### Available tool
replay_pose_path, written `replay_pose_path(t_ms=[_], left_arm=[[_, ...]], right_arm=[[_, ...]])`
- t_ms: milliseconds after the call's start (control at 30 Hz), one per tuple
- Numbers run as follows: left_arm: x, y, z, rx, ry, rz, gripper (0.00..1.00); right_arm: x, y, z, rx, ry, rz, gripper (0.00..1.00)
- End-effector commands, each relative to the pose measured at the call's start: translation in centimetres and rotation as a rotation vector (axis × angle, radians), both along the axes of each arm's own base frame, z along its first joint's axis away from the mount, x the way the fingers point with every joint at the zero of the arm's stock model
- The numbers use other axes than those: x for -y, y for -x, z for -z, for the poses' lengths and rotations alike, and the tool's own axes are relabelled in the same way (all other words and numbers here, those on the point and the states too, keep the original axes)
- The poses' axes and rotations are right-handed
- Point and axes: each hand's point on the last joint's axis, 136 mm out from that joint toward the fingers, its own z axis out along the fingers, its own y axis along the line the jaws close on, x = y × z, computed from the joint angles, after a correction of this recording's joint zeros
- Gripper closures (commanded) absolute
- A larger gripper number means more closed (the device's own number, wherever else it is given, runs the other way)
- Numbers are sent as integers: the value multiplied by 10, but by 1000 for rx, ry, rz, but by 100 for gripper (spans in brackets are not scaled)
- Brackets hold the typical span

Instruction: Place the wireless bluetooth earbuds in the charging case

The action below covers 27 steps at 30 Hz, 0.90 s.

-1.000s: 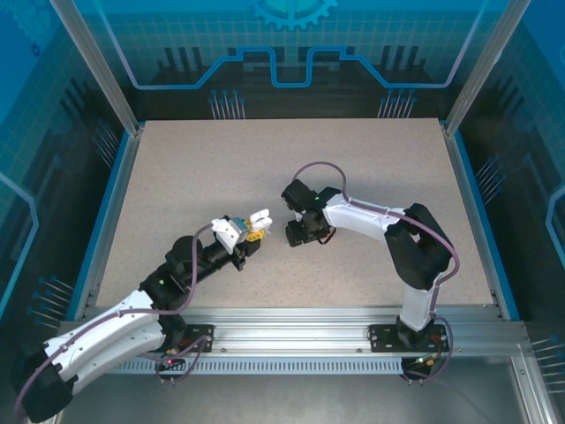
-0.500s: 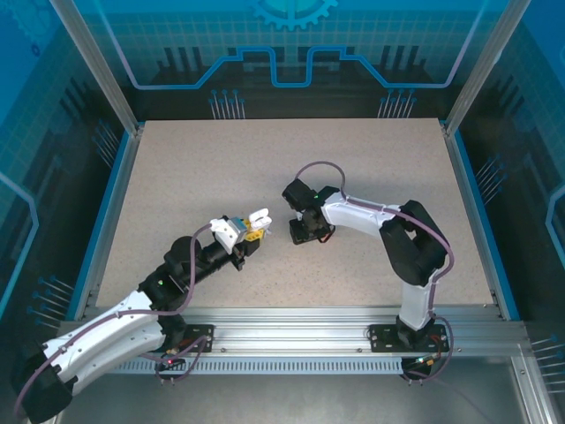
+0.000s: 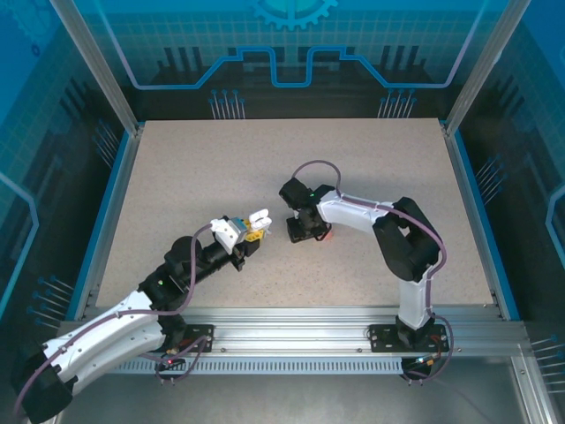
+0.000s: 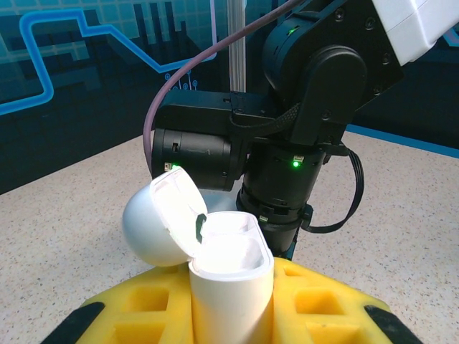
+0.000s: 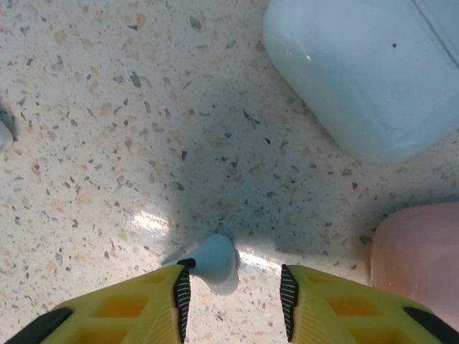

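My left gripper (image 3: 251, 230) is shut on an upright white charging case (image 4: 231, 287), whose lid (image 4: 159, 223) is flipped open to the left and whose inside looks empty. The case also shows from above as the white case (image 3: 259, 218). My right gripper (image 3: 300, 233) points down at the table just right of it. In the right wrist view a white earbud (image 5: 214, 261) lies on the table between the open yellow fingers (image 5: 150, 304), touching the left pad, with a wide gap to the right pad. My right gripper (image 5: 234, 284) has not closed on it.
A shut white case (image 5: 358, 72) lies ahead and to the right of the right gripper, and a pink case (image 5: 419, 265) sits close by its right finger. A small pale object (image 5: 3, 134) is at the left edge. The right arm's wrist (image 4: 308, 107) looms just behind the held case.
The right arm's elbow has swung slightly left and its gripper has shifted a little over the same spot. The left arm holds the open case still.
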Motion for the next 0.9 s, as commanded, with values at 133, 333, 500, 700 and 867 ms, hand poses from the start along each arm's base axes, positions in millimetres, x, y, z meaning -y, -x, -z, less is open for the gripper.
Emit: replay_pose_path(t_ms=[133, 333, 500, 700, 867], left_arm=[[-2, 0, -6, 32, -2, -10, 100], [-2, 0, -5, 31, -3, -12, 100], [-3, 0, -4, 28, -2, -12, 100], [-2, 1, -4, 27, -3, -11, 100], [-3, 1, -4, 27, 0, -13, 100]], right_arm=[[0, -12, 7, 0, 18, 21, 59], [-6, -15, 9, -7, 5, 9, 59], [-8, -14, 9, -21, -2, 6, 61], [-11, -7, 7, -39, 1, 1, 65], [-10, -5, -3, -26, 22, -14, 55]])
